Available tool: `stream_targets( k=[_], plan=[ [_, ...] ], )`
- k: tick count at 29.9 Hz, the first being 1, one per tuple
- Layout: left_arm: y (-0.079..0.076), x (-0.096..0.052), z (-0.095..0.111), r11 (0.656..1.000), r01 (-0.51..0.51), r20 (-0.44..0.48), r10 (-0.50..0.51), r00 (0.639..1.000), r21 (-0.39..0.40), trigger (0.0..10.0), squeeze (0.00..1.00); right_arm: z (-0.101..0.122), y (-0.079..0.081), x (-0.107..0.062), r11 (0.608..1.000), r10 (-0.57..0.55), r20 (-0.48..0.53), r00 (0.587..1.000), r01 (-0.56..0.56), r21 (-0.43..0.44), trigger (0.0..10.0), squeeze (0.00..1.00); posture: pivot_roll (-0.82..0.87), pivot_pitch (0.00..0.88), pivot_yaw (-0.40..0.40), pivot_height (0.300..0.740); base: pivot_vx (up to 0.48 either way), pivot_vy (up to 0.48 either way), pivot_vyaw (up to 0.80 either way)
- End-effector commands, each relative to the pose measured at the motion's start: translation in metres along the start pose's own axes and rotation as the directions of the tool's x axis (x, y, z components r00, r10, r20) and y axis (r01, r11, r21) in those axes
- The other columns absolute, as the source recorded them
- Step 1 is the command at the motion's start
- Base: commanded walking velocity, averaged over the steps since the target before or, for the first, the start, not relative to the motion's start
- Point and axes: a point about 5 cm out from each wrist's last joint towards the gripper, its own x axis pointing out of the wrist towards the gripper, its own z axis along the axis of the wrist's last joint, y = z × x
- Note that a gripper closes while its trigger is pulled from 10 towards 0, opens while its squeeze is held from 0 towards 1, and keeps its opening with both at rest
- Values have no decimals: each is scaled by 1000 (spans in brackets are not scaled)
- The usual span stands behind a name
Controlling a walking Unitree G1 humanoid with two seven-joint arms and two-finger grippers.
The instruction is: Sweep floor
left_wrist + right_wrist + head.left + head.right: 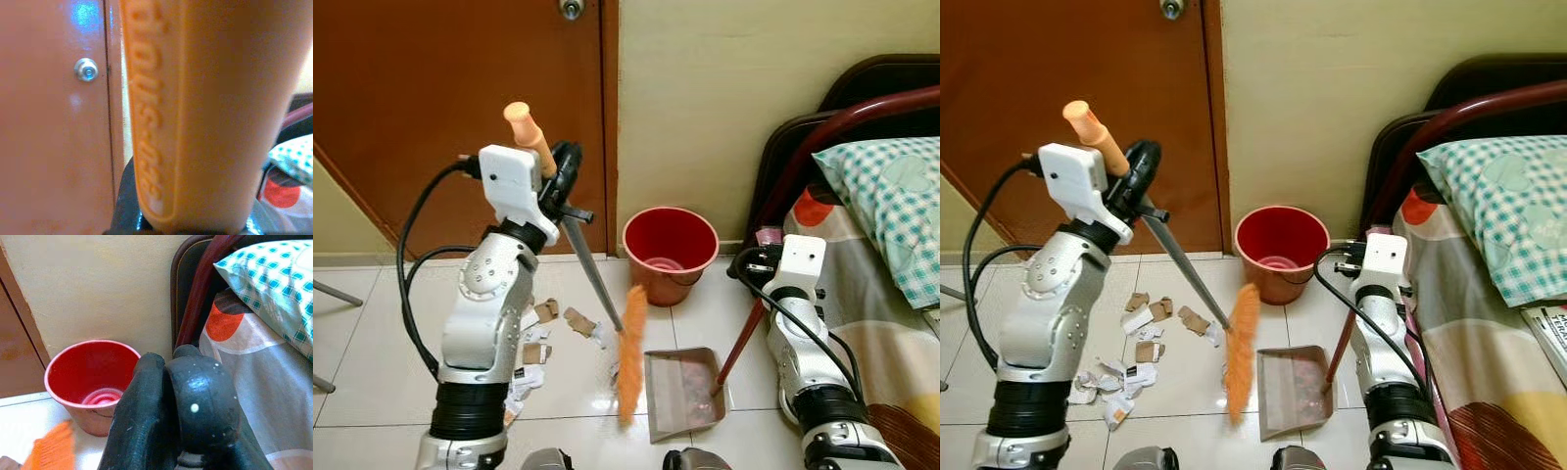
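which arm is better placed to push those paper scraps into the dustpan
Left. The left gripper holds the broom, whose bristles sit between the paper scraps and the dustpan. The right gripper is busy steadying the dustpan's handle.

Ahead of me a brown door (460, 108) with a round metal knob (572, 8) meets a cream wall (734, 88). On my right, a checked pillow (891, 196) lies on a bed (862, 284) with a dark headboard (871, 83).
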Motion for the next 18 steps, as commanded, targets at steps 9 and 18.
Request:
stream_targets(
  k=[9,18],
  plan=[
    [21,-22,-30,995,-8,-111,19,994,98,10000,0,5,-1,3,1000,3,22,1000,-2,-13,10000,0,6,75,-17,740,0,0,0],
    [2,-20,-65,997,57,-178,-47,983,49,10000,0,9,1,5,1000,-11,40,999,11,-2,10000,0,-4,65,-23,740,0,0,0]
  ],
)
